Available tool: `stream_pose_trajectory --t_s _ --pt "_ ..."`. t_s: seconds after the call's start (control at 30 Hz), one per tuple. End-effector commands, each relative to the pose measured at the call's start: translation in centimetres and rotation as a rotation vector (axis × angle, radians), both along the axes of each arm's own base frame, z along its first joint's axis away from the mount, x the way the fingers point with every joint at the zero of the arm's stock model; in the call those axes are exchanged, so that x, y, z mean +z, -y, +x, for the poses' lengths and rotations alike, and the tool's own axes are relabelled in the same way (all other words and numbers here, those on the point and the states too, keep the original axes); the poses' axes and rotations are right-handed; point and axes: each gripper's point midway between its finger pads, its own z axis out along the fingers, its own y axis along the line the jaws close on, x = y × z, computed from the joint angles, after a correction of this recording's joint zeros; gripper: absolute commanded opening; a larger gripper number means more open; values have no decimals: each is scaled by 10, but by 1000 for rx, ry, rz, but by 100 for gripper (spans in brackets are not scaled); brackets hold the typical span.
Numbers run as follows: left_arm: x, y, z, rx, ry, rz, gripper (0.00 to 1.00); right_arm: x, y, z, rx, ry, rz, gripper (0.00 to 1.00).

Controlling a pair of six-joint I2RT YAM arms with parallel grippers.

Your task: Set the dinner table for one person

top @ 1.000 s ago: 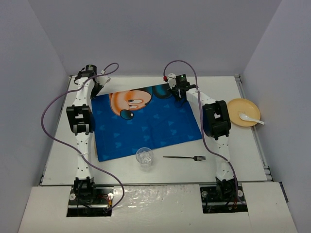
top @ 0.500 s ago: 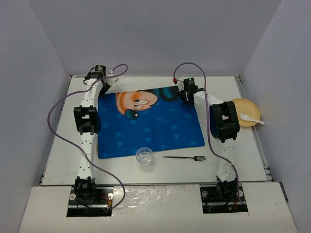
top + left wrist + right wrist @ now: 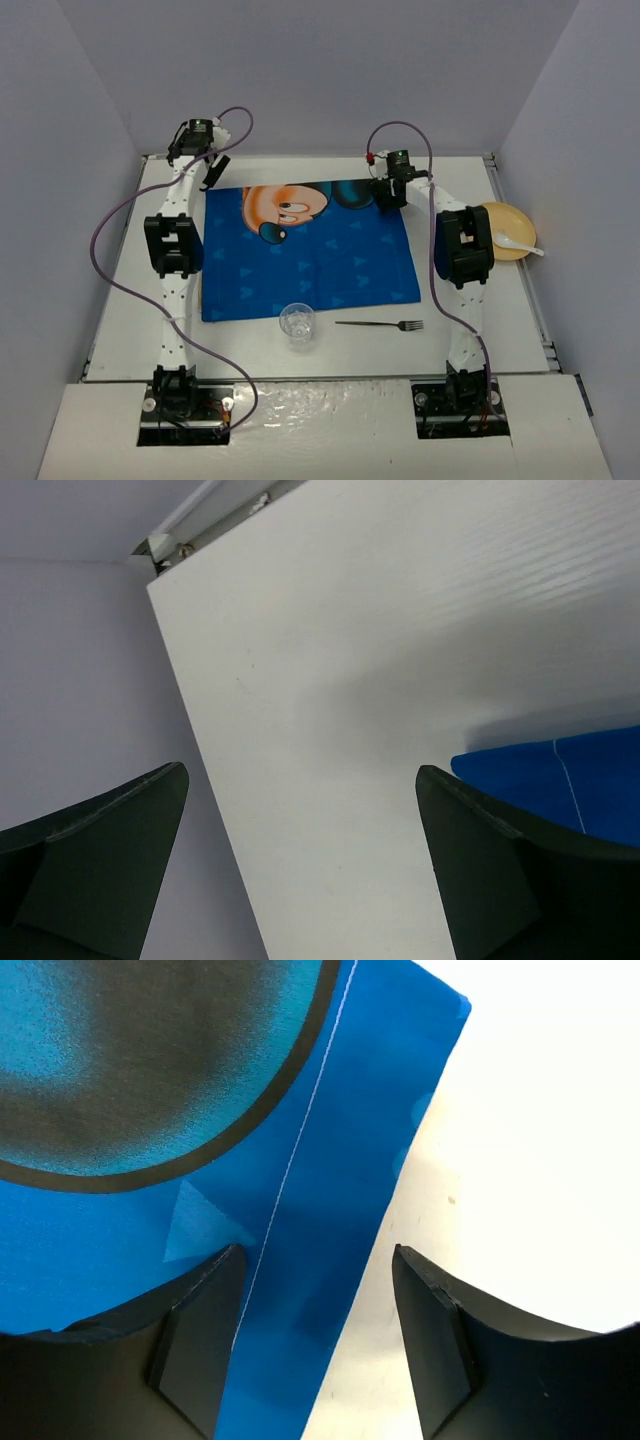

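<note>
In the top view, the blue cartoon-mouse cloth placemat lies flat mid-way across the large flat white table, its far edge close to the table's far edge. Both arms stretch forward. The left hand hovers at the mat's far left corner and the right hand at its far right corner. Laying the mat looks finished. The next move likely calls for lifting both hands clear without dragging the cloth, then fetching the round yellow plate, which carries a white plastic spoon by the table's right edge. A clear drinking glass and a thin metal fork sit by the near edge.

The left wrist view shows the left hand spread wide over bare table, holding nothing, with the mat's corner beside one finger.

The right wrist view shows the right hand parted above the mat's corner, pinching nothing.
</note>
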Motion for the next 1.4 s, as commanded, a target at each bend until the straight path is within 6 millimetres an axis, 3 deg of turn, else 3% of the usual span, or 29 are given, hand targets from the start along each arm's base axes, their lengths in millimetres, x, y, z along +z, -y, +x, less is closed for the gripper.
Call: stream_pose_trajectory --t_s 0.0,0.03,0.07,0.13,0.27,0.3,0.37,0.57,0.7,0.83,0.97,1.1,1.37 --pt "123 8 -20 8 209 -75 97 16 5 -14 3 -50 -40 68" --pt "126 13 -28 -14 192 -95 97 25 5 -12 11 -32 -42 68" --pt "137 22 -37 -49 190 -121 89 34 5 -11 12 -14 -40 66" --pt "141 40 -60 -105 151 -173 64 50 5 -13 19 10 -35 60" --pt "117 72 -113 -196 11 -264 11 66 -4 -29 57 14 7 26" --pt "109 79 -126 -213 -24 -281 5 68 -7 -34 66 13 13 22" --pt "87 88 -152 -233 -88 -316 0 73 -14 -45 89 15 -9 22" --pt "37 105 -199 -319 -256 -373 0 105 -21 -64 112 81 -111 23" --pt "7 117 -222 -365 -382 -426 0 106 -34 -82 178 38 -57 24" --pt "-11 120 -224 -354 -423 -436 0 88 -50 -98 246 -29 3 26" --pt "-31 126 -229 -357 -518 -458 0 51 -58 -109 253 -129 18 24" --pt "-41 127 -229 -358 -530 -457 0 28 -66 -120 281 -194 15 22" --pt "-68 125 -224 -332 -618 -444 0 -4 -80 -130 307 -274 1 23"
